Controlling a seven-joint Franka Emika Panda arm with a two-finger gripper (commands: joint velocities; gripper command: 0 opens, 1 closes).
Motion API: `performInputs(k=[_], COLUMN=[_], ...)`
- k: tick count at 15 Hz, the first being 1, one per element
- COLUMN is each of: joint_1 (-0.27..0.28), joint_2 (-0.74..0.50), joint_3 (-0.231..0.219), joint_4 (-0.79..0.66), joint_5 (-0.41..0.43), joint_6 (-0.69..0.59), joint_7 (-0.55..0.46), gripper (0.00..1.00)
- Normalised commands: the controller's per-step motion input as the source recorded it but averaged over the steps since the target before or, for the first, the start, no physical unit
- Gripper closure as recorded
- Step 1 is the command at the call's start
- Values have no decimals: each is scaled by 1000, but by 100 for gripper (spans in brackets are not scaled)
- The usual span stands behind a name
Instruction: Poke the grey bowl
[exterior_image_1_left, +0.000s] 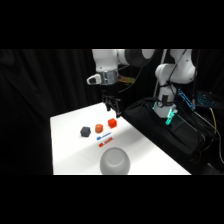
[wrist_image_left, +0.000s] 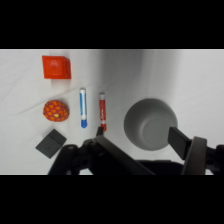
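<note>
The grey bowl (exterior_image_1_left: 115, 161) is large, matte and rounded, and sits near the table's front edge. In the wrist view the bowl (wrist_image_left: 150, 124) lies right of centre, partly behind one black finger (wrist_image_left: 180, 141). My gripper (exterior_image_1_left: 112, 106) hangs high over the far part of the table, well above and behind the bowl, touching nothing. In the wrist view the gripper (wrist_image_left: 137, 134) is open, with nothing held between its fingers.
Between gripper and bowl lie a red block (exterior_image_1_left: 112, 122), an orange ball (exterior_image_1_left: 99, 128), a dark polyhedral block (exterior_image_1_left: 85, 131), a blue marker (exterior_image_1_left: 104, 135) and a red marker (exterior_image_1_left: 105, 143). A black stand (exterior_image_1_left: 165, 130) borders the table's right edge.
</note>
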Motion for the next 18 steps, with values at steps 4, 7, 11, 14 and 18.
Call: performInputs(k=[4, 7, 11, 14, 18], joint_1=[0, 39, 66, 84, 77], joint_2=[69, 214, 286, 291, 245], joint_3=[23, 59, 65, 56, 36], joint_4=[46, 167, 265, 333, 314], joint_5=[16, 67, 45, -21, -68], joint_6=[72, 190, 210, 110, 89], joint_7=[51, 46, 40, 70, 68], gripper=[0, 0, 0, 0, 34])
